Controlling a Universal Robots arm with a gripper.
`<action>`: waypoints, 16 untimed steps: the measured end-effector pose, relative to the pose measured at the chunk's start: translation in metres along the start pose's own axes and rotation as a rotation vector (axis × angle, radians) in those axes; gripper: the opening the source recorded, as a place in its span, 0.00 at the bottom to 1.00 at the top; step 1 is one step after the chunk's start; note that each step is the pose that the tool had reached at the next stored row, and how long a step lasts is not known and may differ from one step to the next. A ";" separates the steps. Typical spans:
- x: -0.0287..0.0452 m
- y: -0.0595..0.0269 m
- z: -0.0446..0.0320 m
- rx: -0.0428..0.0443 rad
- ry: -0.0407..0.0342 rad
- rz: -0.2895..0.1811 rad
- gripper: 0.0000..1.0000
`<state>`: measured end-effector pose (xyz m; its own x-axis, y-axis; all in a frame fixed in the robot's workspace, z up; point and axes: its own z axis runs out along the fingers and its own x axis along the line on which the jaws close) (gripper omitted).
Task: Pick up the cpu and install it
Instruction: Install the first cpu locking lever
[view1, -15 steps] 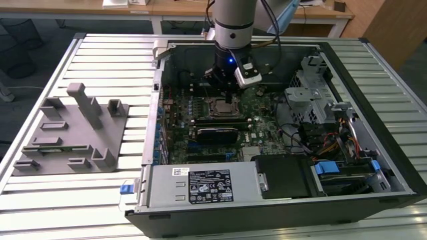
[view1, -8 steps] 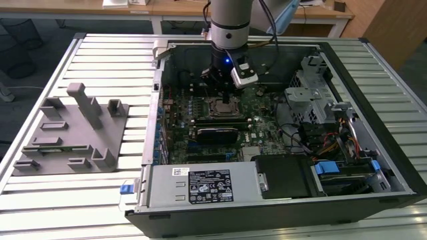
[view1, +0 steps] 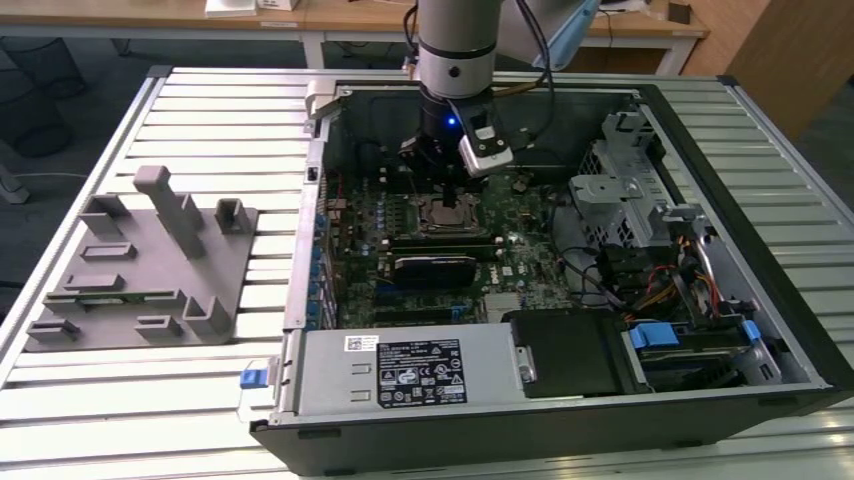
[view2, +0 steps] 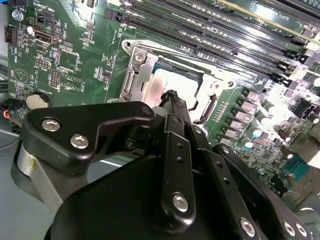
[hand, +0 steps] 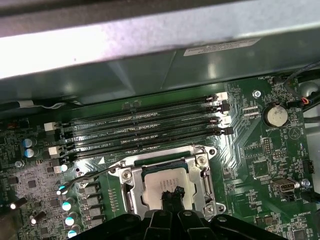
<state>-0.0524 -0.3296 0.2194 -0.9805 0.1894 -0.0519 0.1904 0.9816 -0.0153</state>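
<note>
Exterior view: the arm reaches down into the open computer case (view1: 310, 190), which lies on a slatted table (view1: 200, 120). The gripper (view1: 443, 185) hangs directly above the socket (view1: 424, 222) of the green motherboard (view1: 541, 250). The cpu (view1: 451, 212) shows as a pale square inside that socket, straight beneath the tool and not off to either side. The grey holder block (view1: 147, 260) stands outside the case, well apart toward the exterior view's left. Second wrist view: the gripper (view2: 172, 97) ends in a narrow dark tip over the silvery top of the cpu (view2: 170, 80), which lies flat within the metal frame of the socket (view2: 134, 82) with its edges parallel to the frame. Being square, it has no long axis to line up. Whether the tip touches the chip or hovers just above it cannot be told. First wrist view: the gripper (hand: 172, 194) sits near the middle of the cpu (hand: 155, 184), with the socket (hand: 131, 192) on all four sides and the memory slots (hand: 145, 127) just beyond. The gripper is shut, and no hold on the chip is evident. Judgement: the chip is seated in the socket, the tool directly above it
</note>
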 end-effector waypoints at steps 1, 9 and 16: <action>0.0000 0.0000 0.0000 0.0000 0.0000 0.000 0.11; 0.0011 -0.0003 -0.0001 0.0000 0.0000 0.000 0.11; 0.0162 -0.0032 -0.0008 0.0000 -0.0001 0.000 0.11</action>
<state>-0.0689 -0.3296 0.2194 -0.9805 0.1894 -0.0520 0.1904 0.9816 -0.0153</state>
